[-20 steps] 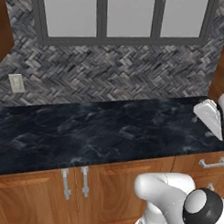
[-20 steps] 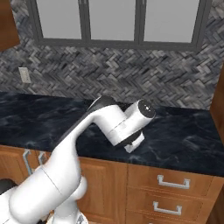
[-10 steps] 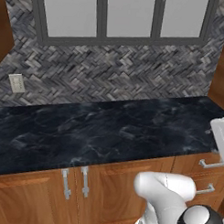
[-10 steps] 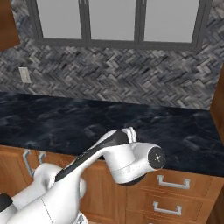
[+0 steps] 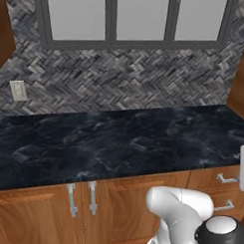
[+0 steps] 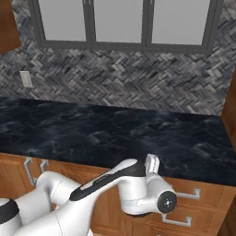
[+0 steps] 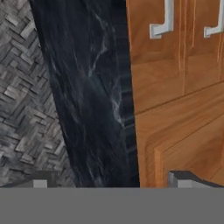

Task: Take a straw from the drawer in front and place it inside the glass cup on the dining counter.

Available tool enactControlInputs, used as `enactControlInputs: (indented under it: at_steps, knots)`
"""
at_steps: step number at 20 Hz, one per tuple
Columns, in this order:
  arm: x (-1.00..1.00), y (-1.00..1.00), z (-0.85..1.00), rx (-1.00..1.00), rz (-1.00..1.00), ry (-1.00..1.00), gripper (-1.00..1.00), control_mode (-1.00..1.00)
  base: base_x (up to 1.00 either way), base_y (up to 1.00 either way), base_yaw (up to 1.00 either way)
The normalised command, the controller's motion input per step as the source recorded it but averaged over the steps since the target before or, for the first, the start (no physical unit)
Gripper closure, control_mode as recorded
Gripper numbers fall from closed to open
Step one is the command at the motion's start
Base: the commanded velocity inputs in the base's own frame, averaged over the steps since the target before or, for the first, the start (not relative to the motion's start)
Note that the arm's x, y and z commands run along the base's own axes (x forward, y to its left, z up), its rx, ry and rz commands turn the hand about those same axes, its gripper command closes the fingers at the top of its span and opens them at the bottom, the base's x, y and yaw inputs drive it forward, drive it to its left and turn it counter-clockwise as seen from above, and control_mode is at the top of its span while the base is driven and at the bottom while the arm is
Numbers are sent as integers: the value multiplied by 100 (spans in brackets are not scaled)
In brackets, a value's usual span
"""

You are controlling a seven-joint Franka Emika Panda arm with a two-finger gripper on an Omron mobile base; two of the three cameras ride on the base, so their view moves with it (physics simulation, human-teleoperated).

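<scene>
The drawer [image 6: 209, 188] is the upper of two orange-brown fronts with silver handles under the black worktop, and it is shut. The left base view has the drawer [image 5: 207, 178] at the right edge. My gripper [image 6: 152, 162] hangs level with the worktop's front edge, in front of the drawer. In the hand view, rolled on its side, my gripper [image 7: 112, 181] is open with nothing between its fingertips [image 7: 41, 181], and the drawer [image 7: 148, 65] lies at the upper right. The straw, glass cup and dining counter are out of view.
A black worktop [image 5: 118, 144] backed by grey herringbone tiles [image 5: 130, 84] runs across both base views. Cabinet doors [image 5: 46, 216] with vertical bar handles stand left of the drawers. A second drawer front [image 6: 203, 219] sits below the first. A wall socket [image 5: 18, 90] is at far left.
My arm has swung down from above the worktop to in front of the cabinet fronts, by the drawers. The gripper has stayed open.
</scene>
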Motion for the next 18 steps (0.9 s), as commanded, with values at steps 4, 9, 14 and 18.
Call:
enactControlInputs:
  at_steps: [4, 9, 14, 18]
  knots:
    - [-3, -67, -50, 2, -6, -5, -100, -100, 0, 0, 0]
    - [-3, -56, -46, 0, -1, -9, -100, -100, 0, 0, 0]
    - [-6, -34, -43, 0, 0, -14, -100, -100, 0, 0, 0]
    - [0, -24, -41, 0, 0, -13, -100, -100, 0, 0, 0]
